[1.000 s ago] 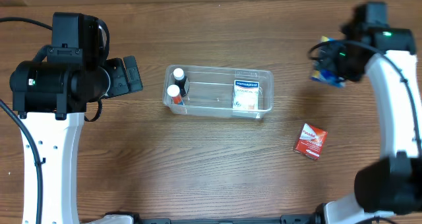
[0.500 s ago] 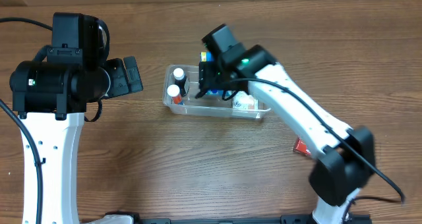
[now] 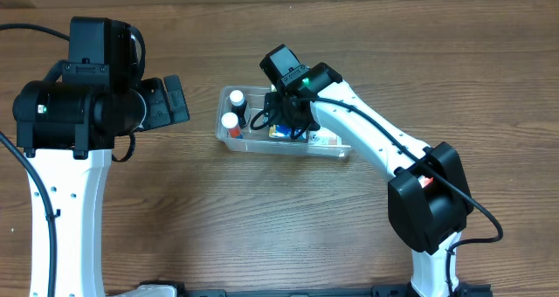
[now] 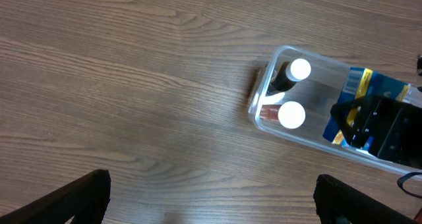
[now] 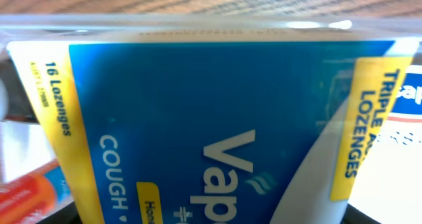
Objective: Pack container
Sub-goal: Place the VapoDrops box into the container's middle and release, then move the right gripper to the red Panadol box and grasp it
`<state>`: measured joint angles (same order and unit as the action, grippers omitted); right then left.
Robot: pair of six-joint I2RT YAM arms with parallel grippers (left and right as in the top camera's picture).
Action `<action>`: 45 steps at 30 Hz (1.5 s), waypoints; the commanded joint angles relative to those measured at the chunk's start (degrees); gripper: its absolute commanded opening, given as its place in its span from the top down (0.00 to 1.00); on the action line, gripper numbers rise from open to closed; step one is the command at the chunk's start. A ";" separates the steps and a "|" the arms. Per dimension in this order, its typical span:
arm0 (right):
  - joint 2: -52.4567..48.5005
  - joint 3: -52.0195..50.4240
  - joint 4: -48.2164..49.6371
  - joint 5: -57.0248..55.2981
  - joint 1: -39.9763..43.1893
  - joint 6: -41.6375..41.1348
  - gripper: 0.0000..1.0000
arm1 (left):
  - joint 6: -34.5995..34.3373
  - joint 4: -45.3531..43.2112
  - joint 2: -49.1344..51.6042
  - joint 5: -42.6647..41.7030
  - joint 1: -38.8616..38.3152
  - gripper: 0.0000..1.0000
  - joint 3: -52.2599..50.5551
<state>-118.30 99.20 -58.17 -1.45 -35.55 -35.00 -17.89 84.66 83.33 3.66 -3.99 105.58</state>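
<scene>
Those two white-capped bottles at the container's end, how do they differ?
The dark bottle has a black body; the red bottle has a red-orange one. The dark bottle stands in the container's far corner, the red bottle in the near one. Both have round white caps and stand upright, side by side.

I see the clear plastic rectangular container (image 4: 310,138) on the wooden counter (image 4: 119,85). Two small white-capped bottles (image 4: 291,115) sit at its left end. Right of them, a blue and yellow cardboard box (image 4: 377,85) lies beneath the black right end effector (image 4: 372,126). My left end effector (image 4: 211,188) is spread wide left of the container.
</scene>
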 commanded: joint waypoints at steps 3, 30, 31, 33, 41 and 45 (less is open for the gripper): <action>-1.53 -0.57 -2.16 0.11 0.63 -1.07 0.27 | 0.11 -0.07 -0.07 -0.28 0.22 0.00 0.33; 26.84 -0.46 -18.29 -11.78 11.69 -8.68 0.00 | 0.13 -0.02 -0.07 -0.26 0.22 0.00 0.33; 28.63 -0.46 -20.37 -11.76 14.23 -9.99 0.00 | 0.13 0.00 -0.07 -0.26 0.22 0.00 0.33; 31.21 -0.52 -27.06 -9.81 22.25 -9.99 0.00 | 0.15 0.00 -0.07 -0.26 0.22 0.00 0.33; 38.18 -15.52 -28.57 -4.74 30.27 -5.03 0.00 | 0.35 -0.02 -0.07 -0.24 0.22 0.00 0.33; 44.39 -28.37 -21.22 -3.06 30.56 -3.63 0.00 | 0.35 -0.02 -0.07 -0.24 0.22 0.00 0.33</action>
<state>-78.91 77.71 -82.59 -6.63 -5.32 -40.25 -17.89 84.64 83.33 3.66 -3.99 105.58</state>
